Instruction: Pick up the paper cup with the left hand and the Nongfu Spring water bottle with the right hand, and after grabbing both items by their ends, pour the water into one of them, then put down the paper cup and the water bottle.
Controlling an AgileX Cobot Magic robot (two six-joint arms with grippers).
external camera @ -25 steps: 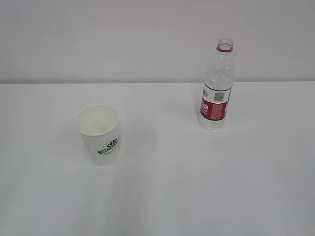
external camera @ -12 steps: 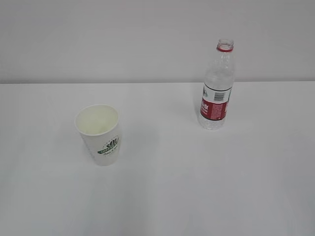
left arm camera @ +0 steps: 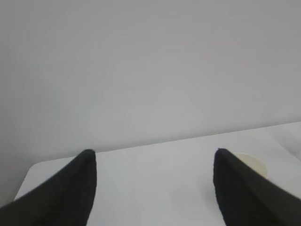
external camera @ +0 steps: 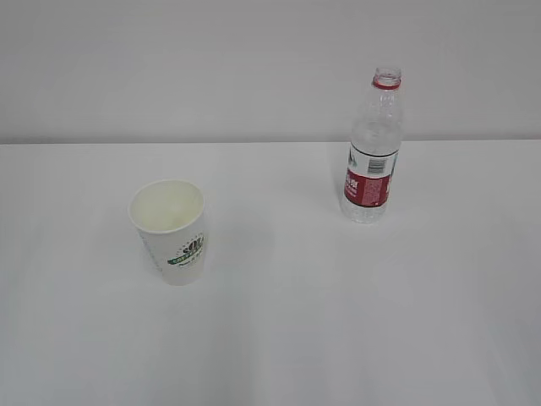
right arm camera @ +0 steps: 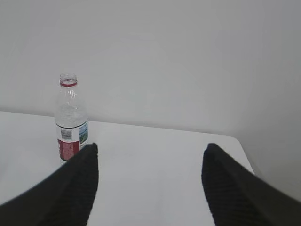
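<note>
The paper cup (external camera: 172, 230) stands upright on the left of the white table, green logo facing front, cream inside. The Nongfu Spring water bottle (external camera: 372, 152) stands upright at the back right, uncapped, red-and-white label low on its body. Neither arm shows in the exterior view. In the left wrist view my left gripper (left arm camera: 153, 160) is open with bare table between its fingers; the cup's rim (left arm camera: 251, 162) peeks out behind the right finger. My right gripper (right arm camera: 149, 153) is open and empty; the bottle (right arm camera: 70, 117) stands beyond its left finger. Water is not discernible.
The white table (external camera: 321, 296) runs back to a plain light wall. In the left wrist view the table's left corner (left arm camera: 33, 169) shows, and in the right wrist view its right edge (right arm camera: 242, 150).
</note>
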